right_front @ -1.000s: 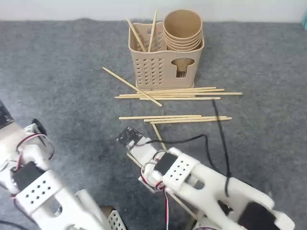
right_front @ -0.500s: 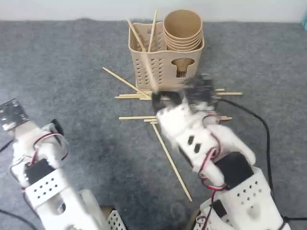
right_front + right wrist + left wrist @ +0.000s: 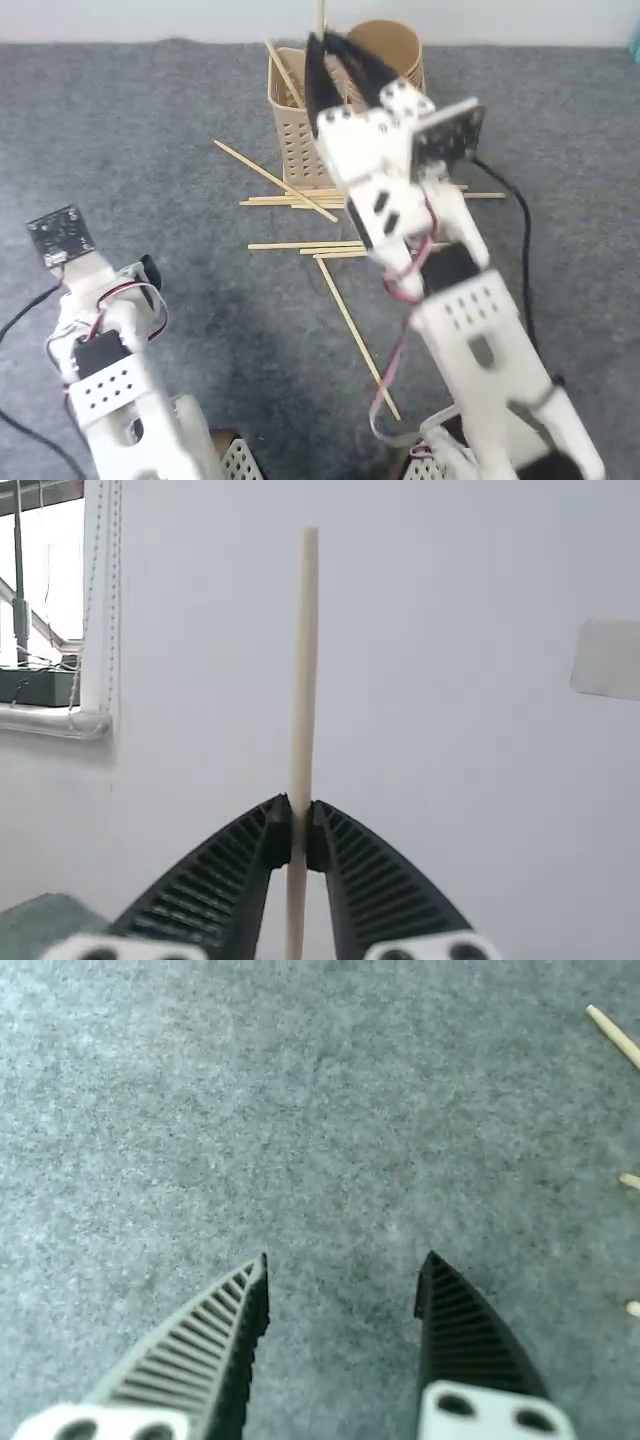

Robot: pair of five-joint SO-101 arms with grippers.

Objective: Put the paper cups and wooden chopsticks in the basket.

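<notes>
Your right claw (image 3: 298,825) is clenched on one chopstick (image 3: 303,680), which stands upright between its jaws. In the high view that claw (image 3: 320,45) hangs above the basket (image 3: 300,150), so I judge this stick is about to be dropped in.

The paper cups (image 3: 398,45) sit stacked in the basket just beside the claw, so that half of the job looks done. A slanted chopstick (image 3: 283,70) also stands in the basket on the claw's other side.

You have plenty left. The loose chopsticks (image 3: 290,245) lie on the bench (image 3: 150,120) below the right claw and back toward its arm, roughly a dozen in overlapping rows.

Your left claw (image 3: 345,1260) is released and holds nothing, with bare bench under it and the stick ends off to one side.
</notes>
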